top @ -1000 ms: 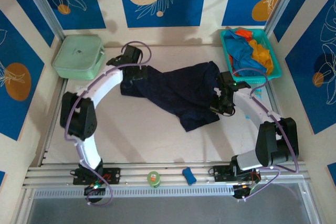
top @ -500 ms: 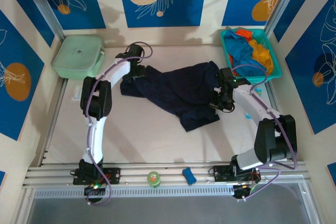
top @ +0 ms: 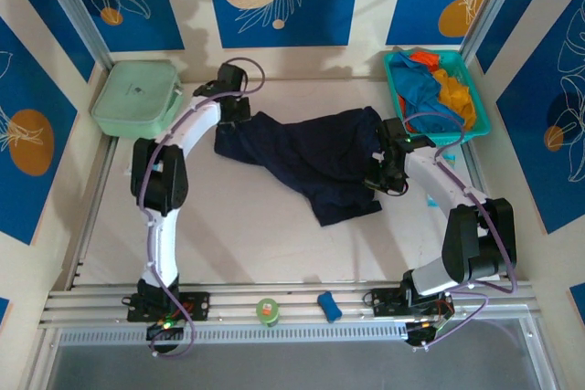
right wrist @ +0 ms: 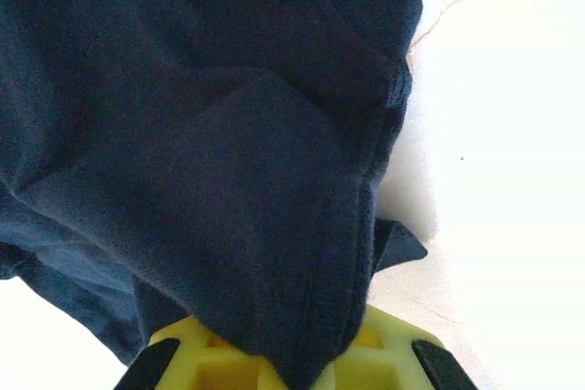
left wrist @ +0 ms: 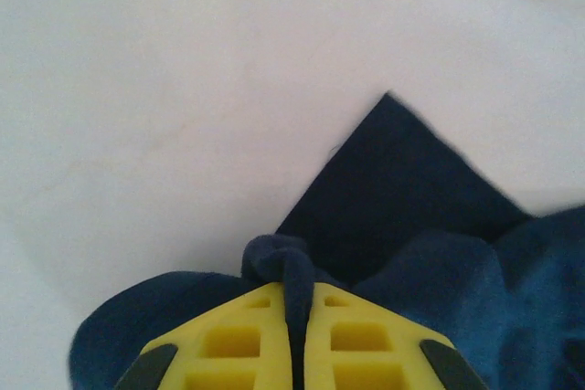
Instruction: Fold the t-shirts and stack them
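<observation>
Large dark navy cloth t-shirt (top: 311, 157) lies rumpled across the pale surface (top: 228, 235), limp and light. My left tool (left wrist: 292, 303) pinches one edge and my right tool (right wrist: 279, 358) grips the opposite one, probably the best holds.

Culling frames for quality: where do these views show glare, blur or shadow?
Left wrist: table washed pale, navy t-shirt corner slightly soft. Right wrist: table glares white, shirt folds dark yet textured. Top external: even light, soft shadows on the back wall.

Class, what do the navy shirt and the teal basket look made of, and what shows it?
The navy shirt: soft matte knit cloth; it creases and drapes. The teal basket: probably rigid plastic, with a thin moulded rim.
</observation>
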Robot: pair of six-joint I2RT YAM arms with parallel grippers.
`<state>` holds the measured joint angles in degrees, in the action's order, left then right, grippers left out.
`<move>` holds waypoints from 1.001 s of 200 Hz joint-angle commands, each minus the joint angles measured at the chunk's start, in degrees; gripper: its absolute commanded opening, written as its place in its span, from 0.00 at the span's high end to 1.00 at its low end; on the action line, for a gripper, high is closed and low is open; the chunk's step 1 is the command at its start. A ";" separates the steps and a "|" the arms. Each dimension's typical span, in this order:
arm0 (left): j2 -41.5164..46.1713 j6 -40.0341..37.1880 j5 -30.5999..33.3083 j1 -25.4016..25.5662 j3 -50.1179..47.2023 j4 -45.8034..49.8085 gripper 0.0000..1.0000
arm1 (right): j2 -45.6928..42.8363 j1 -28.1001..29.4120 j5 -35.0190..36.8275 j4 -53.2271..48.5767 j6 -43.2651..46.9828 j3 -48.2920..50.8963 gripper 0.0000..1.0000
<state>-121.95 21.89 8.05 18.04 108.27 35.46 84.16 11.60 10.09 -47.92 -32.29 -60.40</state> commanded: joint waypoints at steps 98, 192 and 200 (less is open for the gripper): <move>43.27 11.62 5.55 17.86 -54.66 -10.30 0.37 | 3.64 0.18 -3.31 2.56 0.47 -0.37 1.00; 38.88 13.53 11.21 20.98 -44.56 -0.18 0.11 | 2.33 1.26 -3.55 2.75 0.13 2.04 1.00; 36.56 13.50 10.58 20.90 -42.61 -0.21 0.11 | 2.32 1.27 -3.58 2.77 0.20 2.00 1.00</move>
<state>-80.47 35.68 17.69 38.92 60.18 33.12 87.55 12.40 8.27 -44.77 -32.34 -59.20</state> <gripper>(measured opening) 0.889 0.056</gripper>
